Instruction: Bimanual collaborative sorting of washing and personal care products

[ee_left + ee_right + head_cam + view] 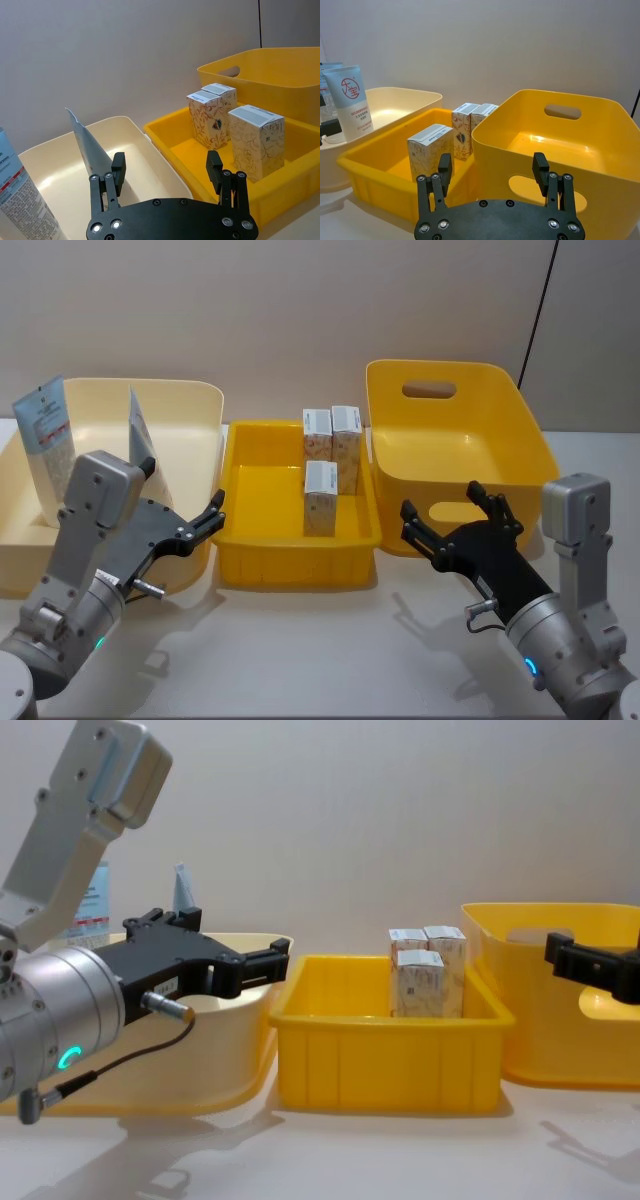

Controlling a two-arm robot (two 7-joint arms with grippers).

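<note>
Three white-beige cartons with orange pattern [321,498] [256,140] [430,150] [420,982] stand upright in the middle yellow tray [295,568], one in front and two behind. Two light-blue and white tubes [45,445] [22,195] [351,102] lean inside the cream bin [190,395] on the left. My left gripper [195,525] [166,162] [215,940] hovers open and empty at that bin's near right corner. My right gripper [450,510] [492,162] [575,960] is open and empty just in front of the tall yellow bin [450,435].
The tall yellow bin [560,145] on the right has handle cut-outs and nothing shows inside it. The three containers stand side by side near a plain wall. Bare tabletop [330,650] lies in front of them, between my arms.
</note>
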